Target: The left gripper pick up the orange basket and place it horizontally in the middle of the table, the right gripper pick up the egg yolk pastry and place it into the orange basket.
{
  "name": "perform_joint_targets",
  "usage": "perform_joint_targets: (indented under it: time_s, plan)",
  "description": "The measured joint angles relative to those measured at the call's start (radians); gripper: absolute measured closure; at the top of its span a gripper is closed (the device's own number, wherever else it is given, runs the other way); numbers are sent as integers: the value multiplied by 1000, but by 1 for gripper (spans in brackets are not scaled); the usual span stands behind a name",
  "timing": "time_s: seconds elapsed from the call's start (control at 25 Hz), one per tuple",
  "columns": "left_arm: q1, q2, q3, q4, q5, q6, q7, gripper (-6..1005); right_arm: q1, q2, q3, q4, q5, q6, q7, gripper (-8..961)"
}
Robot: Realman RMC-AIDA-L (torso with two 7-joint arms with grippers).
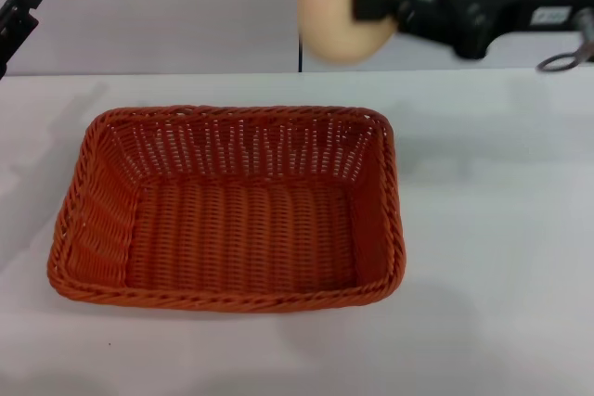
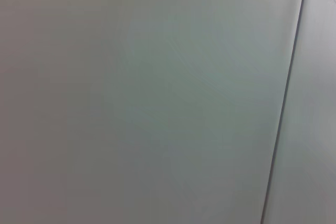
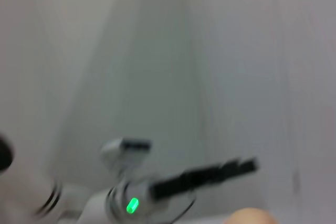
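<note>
The orange basket (image 1: 232,210) lies lengthwise across the middle of the white table (image 1: 492,229) with nothing in it. The egg yolk pastry (image 1: 334,16), a pale cream ball, hangs in the air above and behind the basket's far right rim. My right gripper (image 1: 371,5) is shut on it, reaching in from the right, with one black finger across the ball's front. In the right wrist view a sliver of the pastry (image 3: 252,216) shows at the frame's edge. My left gripper (image 1: 19,6) is raised at the far left, away from the basket.
A grey wall with a dark vertical seam (image 1: 301,6) stands behind the table. The left wrist view shows only that wall and a seam (image 2: 286,103). A loop of cable hangs off the right arm.
</note>
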Motion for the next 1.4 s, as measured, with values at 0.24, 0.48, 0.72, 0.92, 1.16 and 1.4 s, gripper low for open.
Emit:
perform_joint_targets:
  time_s: [0.24, 0.48, 0.72, 0.92, 1.16, 1.4]
  plan:
    - [0, 0, -1, -2, -1, -1, 0, 200, 18, 15, -40, -31, -74, 16, 36, 833]
    - [3, 1, -2, -2, -1, -1, -1, 200, -7, 13, -2, -54, -70, 6, 36, 668]
    - [1, 2, -2, -1, -7, 0, -2, 200, -82, 21, 101, -113, -35, 3, 16, 294]
    - [4, 2, -2, -1, -16, 0, -1, 200, -177, 40, 273, -35, 129, 31, -157, 185]
    - [12, 1, -3, -2, -53, -6, 3, 200, -267, 50, 509, 336, 424, 95, -615, 185]
    - [40, 1, -17, -51, -198, -15, 74, 200, -343, 61, 657, 490, 597, 93, -785, 185]
